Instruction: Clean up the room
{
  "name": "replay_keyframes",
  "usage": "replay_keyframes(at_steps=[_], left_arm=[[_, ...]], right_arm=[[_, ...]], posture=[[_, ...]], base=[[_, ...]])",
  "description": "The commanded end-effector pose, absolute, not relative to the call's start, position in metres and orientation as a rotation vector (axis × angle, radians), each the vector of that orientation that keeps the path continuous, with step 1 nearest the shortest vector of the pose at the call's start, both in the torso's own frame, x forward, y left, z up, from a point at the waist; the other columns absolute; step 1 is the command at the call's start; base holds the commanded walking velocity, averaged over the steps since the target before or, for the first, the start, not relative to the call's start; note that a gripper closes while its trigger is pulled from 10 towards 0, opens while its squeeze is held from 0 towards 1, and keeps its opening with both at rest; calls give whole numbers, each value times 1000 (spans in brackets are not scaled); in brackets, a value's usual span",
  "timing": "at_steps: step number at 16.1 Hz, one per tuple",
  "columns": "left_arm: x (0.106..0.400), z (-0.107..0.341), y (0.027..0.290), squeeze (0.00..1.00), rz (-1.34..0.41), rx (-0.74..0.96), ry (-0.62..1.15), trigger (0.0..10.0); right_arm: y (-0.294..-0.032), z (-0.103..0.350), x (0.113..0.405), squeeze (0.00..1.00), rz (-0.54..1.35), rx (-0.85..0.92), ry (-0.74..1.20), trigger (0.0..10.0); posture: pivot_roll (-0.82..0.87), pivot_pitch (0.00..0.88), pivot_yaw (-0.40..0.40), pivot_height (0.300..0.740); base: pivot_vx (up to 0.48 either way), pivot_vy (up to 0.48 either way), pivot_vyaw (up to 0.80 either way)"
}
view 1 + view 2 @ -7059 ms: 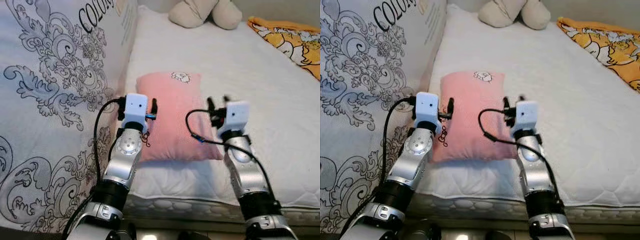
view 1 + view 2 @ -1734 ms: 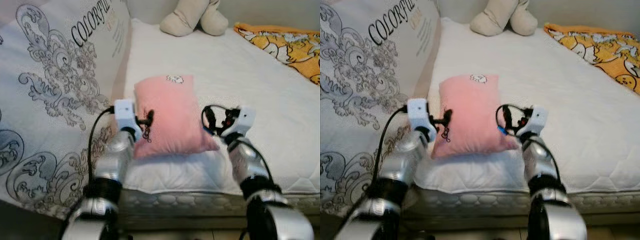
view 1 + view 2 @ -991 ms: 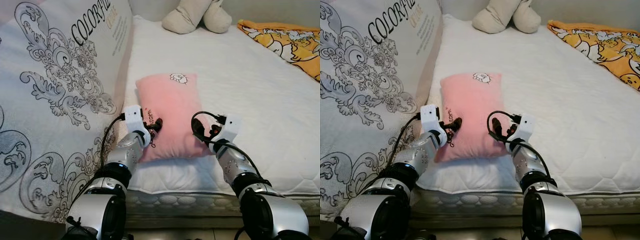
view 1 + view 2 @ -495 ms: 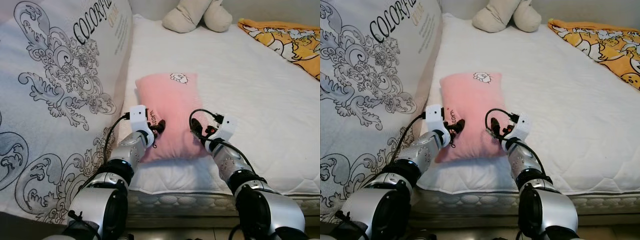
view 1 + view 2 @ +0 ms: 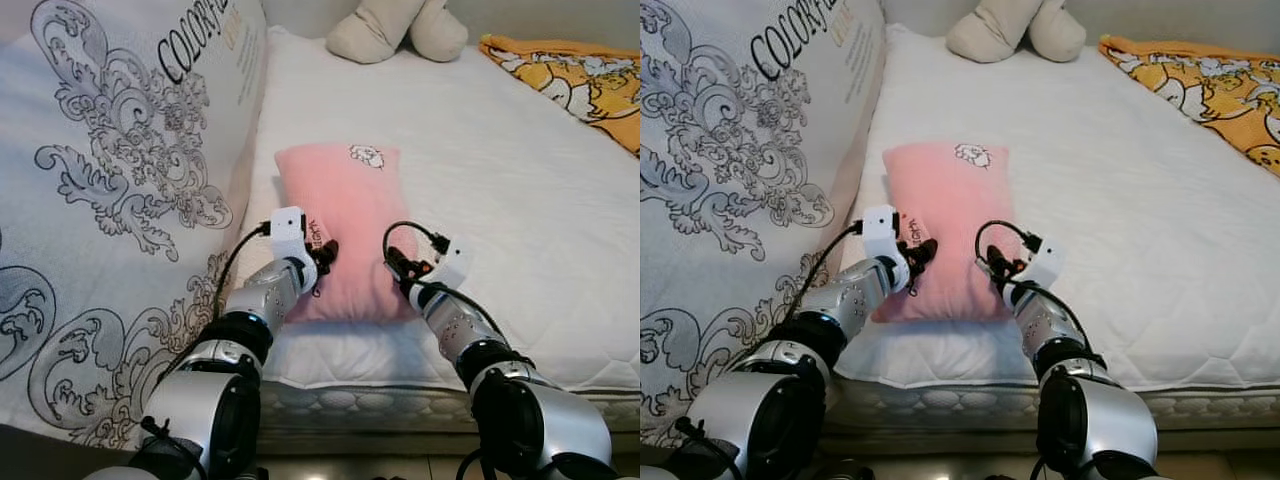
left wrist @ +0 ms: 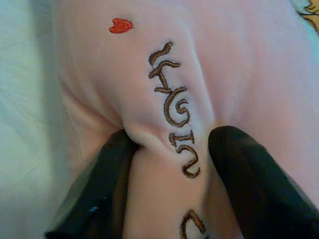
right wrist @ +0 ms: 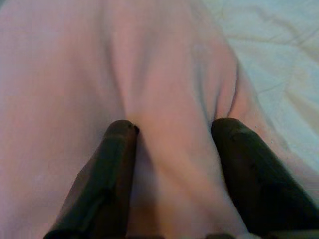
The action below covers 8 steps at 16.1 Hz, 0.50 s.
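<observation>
- Two grippers at work on one pink pillow, which lies on the near left part of the bed, just beside the patterned mattress leaning at far left.
- Left gripper: jaws pinch a fold of fabric at the pillow's left near edge, by the embroidered lettering.
- Right gripper: jaws clamp a ridge at the right near edge.
- Judgement: lift both sides evenly; thin folds may slip.
</observation>
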<state>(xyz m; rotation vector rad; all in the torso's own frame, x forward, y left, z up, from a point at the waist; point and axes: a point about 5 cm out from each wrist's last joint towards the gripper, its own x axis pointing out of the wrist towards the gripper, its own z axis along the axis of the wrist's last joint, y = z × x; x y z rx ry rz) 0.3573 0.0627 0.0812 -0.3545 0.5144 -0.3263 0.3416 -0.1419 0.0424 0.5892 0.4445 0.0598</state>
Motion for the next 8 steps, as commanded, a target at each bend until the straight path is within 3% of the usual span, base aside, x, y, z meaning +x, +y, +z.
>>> replay_keyframes(at_steps=[1,8], left_arm=[[354,84,46,0,-406,-361,529,0],[351,85,47,0,-458,-274,478,0]], right_arm=[[-134,32,334,0,75,567,520,0],[-131,33,334,0,103,492,505,0]], posture=[[101,35,-31,740],[105,15,-37,740]], base=[[0,0,0],[0,0,0]])
